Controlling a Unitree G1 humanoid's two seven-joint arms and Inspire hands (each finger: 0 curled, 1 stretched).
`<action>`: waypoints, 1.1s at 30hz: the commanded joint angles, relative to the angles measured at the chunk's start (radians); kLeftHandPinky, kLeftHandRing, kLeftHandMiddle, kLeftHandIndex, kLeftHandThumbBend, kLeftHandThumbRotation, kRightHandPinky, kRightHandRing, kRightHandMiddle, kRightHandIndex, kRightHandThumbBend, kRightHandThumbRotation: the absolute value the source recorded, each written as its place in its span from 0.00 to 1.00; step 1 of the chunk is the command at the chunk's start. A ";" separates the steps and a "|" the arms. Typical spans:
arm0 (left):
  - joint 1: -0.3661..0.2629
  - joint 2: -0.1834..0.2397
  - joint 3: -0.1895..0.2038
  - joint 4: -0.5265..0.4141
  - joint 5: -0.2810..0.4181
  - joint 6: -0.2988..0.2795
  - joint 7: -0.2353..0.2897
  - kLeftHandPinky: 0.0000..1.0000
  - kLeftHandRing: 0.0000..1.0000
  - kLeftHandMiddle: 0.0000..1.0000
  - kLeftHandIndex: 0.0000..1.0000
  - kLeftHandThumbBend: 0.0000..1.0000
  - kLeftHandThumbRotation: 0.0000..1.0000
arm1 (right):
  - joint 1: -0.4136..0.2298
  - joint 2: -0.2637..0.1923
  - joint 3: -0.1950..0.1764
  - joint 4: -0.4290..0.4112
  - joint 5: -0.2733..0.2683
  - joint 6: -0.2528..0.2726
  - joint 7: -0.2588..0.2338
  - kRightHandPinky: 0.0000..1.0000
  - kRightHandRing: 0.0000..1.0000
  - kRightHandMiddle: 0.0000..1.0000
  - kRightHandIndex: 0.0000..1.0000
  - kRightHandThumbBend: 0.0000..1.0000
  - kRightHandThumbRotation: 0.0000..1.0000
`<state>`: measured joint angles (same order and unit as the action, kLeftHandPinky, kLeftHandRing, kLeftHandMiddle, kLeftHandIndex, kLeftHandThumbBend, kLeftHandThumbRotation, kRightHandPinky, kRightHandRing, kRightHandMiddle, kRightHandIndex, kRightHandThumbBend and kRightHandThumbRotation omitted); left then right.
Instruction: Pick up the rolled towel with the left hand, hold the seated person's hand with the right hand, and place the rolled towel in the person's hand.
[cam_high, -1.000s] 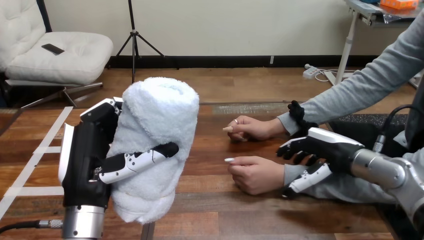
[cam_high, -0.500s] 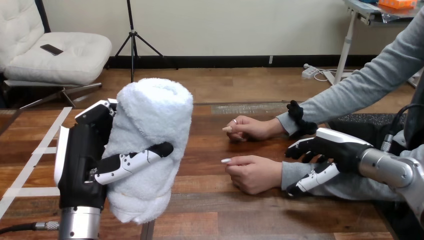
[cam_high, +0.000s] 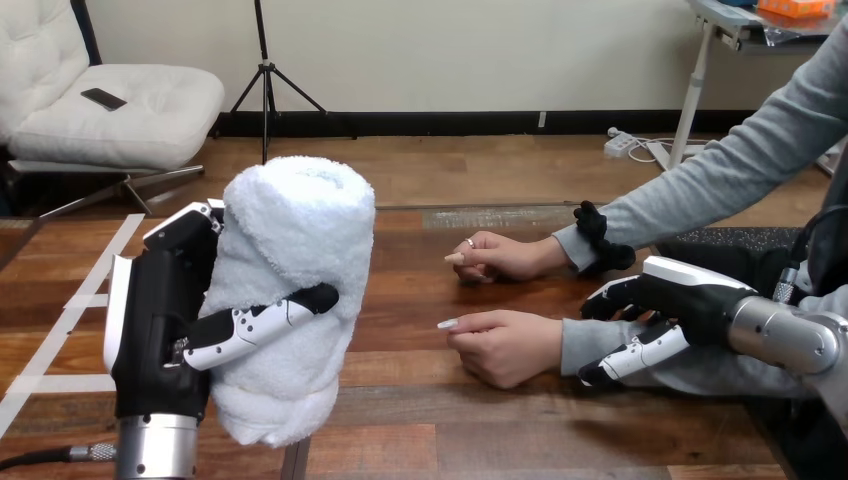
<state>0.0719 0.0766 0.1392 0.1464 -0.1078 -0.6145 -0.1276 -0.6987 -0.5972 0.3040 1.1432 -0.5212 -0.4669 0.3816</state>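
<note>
White rolled towel (cam_high: 295, 270) inside left hand's (cam_high: 160, 310) fingers (cam_high: 195, 222)

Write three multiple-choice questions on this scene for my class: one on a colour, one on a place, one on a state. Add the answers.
1. What colour is the rolled towel?
A. Blue. B. White. C. Green.

2. Where is the robot's right hand?
A. On the towel. B. Raised high overhead. C. At the sleeve of the person's nearer arm.

3. What is the robot's left hand doing?
A. Gripping the towel, held upright. B. Lying open and empty. C. Shut on nothing.

Answers:
1 B: the roll is plainly white.
2 C: it sits against that sleeve.
3 A: it is curled round the roll, which stands on end in its grasp.
</note>
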 joint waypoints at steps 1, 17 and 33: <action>-0.085 0.014 0.006 0.001 -0.017 -0.041 -0.010 0.30 0.33 0.39 0.42 0.53 0.00 | -0.067 -0.021 -0.009 -0.011 0.017 0.003 0.007 0.71 0.80 0.83 0.81 1.00 0.44; -0.080 0.011 0.010 -0.005 -0.008 -0.035 0.001 0.30 0.33 0.39 0.42 0.55 0.00 | -0.053 -0.009 -0.018 -0.026 0.038 -0.010 -0.014 0.70 0.77 0.79 0.76 0.99 0.25; -0.076 0.010 0.009 -0.013 -0.009 -0.028 0.002 0.30 0.33 0.39 0.42 0.55 0.00 | -0.033 0.024 -0.021 -0.024 0.065 -0.089 -0.051 0.69 0.70 0.71 0.70 1.00 0.18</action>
<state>0.0686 0.0761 0.1398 0.1569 -0.1085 -0.6225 -0.1312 -0.6969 -0.5927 0.3031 1.1432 -0.4814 -0.5181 0.3706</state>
